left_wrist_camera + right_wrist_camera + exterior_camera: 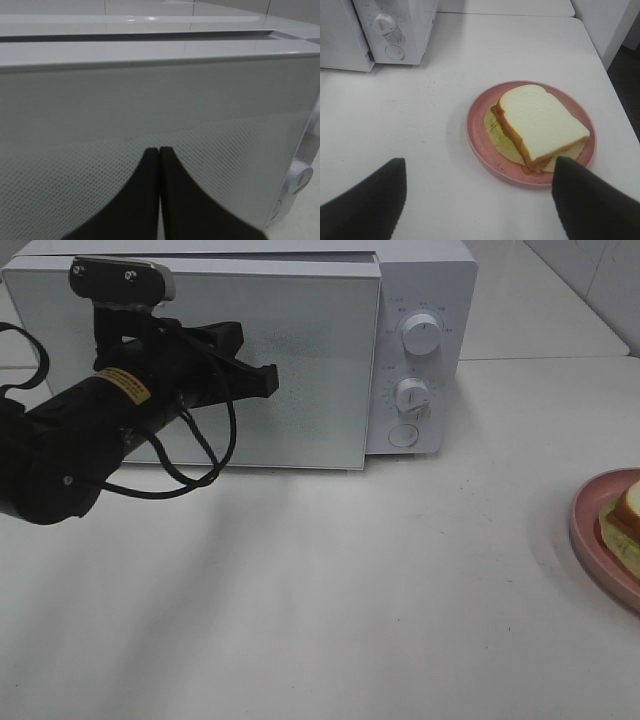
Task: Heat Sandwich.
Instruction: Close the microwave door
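Nearly done: the clenched left end effector [268,381] faces the slightly open microwave [300,360]; the sandwich [537,125] waits ahead of the released right end effector [480,197].

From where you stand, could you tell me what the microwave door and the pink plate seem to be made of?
The microwave door looks like glossy glass or clear plastic over a fine dotted mesh: it reflects light, and the dot pattern shows in the left wrist view. The pink plate looks like matte plastic or melamine, since its rim shows no sharp glare; ceramic cannot be ruled out.
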{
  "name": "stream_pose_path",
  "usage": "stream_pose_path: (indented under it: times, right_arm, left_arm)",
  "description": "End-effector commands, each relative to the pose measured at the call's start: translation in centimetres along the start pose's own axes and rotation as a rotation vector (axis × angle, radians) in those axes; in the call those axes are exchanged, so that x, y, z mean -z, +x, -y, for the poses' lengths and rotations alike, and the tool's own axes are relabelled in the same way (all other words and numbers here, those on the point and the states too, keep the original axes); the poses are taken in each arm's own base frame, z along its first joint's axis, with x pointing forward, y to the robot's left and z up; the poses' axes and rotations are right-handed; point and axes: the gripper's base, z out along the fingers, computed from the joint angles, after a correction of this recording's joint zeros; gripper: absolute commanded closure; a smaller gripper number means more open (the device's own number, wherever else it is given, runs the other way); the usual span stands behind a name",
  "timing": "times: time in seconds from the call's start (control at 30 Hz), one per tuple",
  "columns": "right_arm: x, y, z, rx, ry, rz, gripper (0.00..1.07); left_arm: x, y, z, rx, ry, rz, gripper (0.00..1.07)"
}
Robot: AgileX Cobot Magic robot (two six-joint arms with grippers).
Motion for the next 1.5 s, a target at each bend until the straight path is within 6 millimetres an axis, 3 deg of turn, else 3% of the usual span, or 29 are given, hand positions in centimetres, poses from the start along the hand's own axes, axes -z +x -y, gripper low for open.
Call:
stream_pose_path:
  times: [0.03, 0.83, 1.07, 1.5]
  right_arm:
    - [0.3, 0.1, 0.0, -0.008, 0.005, 0.042, 0.32]
    - [0.3, 0.1, 0.0, -0.008, 0.005, 0.042, 0.32]
    - [0.3, 0.1, 0.0, -0.008, 0.005, 0.042, 0.32]
    - [0.3, 0.1, 0.0, -0.008, 0.005, 0.042, 0.32]
  left_arm:
    - [-1.4, -0.1, 0.8, 0.008, 0.009, 0.015, 1.07]
    - [-8.1, -0.5, 2.6, -0.030, 0.029, -0.028, 1.07]
    - [-8.0, -0.9, 2.7, -0.031, 0.035, -0.036, 1.07]
    - [-4.5, -1.0, 3.3, -0.042, 0.068, -0.124, 1.07]
